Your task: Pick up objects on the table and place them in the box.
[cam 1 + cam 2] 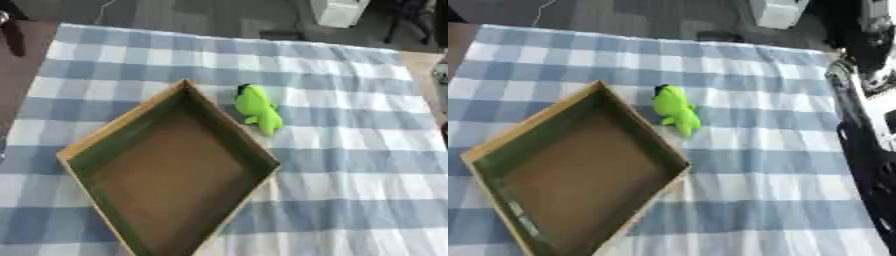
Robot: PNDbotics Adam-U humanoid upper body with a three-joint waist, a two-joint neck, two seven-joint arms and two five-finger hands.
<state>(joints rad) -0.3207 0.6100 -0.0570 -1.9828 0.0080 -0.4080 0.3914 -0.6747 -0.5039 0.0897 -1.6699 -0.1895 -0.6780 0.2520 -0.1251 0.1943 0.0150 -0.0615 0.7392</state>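
Note:
A bright green soft toy [259,110] with a dark spot at its far end lies on the blue-and-white checked cloth [350,165], just off the right wall of the box. The box [166,170] is an open, shallow cardboard tray with a brown floor, turned like a diamond at the lower left, with nothing inside. My right arm [868,150] runs black and silver down the right edge of the right eye view, apart from the toy; I cannot make out its hand. Part of the left hand shows at the top left corner of the left eye view.
The cloth-covered table ends at the far side against a dark floor, where a white object [339,11] stands. Bare wood table [422,62] shows at the cloth's far right corner.

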